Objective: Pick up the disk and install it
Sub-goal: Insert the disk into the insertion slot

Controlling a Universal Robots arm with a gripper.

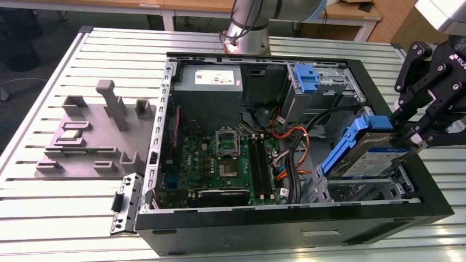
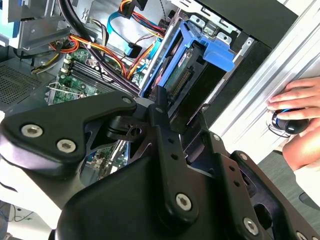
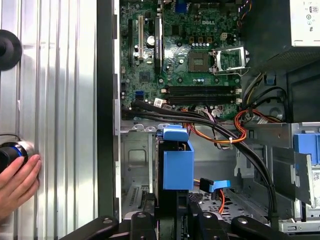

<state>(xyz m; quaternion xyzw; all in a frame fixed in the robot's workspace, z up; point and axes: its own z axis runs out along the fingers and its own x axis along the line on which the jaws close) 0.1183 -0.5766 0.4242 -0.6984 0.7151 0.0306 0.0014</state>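
claw point(image 1: 409, 137) clamped on disk point(image 1: 370, 157), disk tilted above drive cage point(image 1: 364, 191) at exterior view's right end of open computer case point(image 1: 291, 226), long axis sloping, high end at claw, label face sideways, blue edge toward motherboard point(image 1: 211, 158)

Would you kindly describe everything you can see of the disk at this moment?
The disk is a flat rectangular silver hard drive with a white-and-blue label, framed by a blue plastic carrier. In the exterior view it is tilted, label showing, over the metal drive cage in the open computer case, at the exterior view's right. The gripper is shut on its raised end. In the first wrist view it appears edge-on, as a blue strip.
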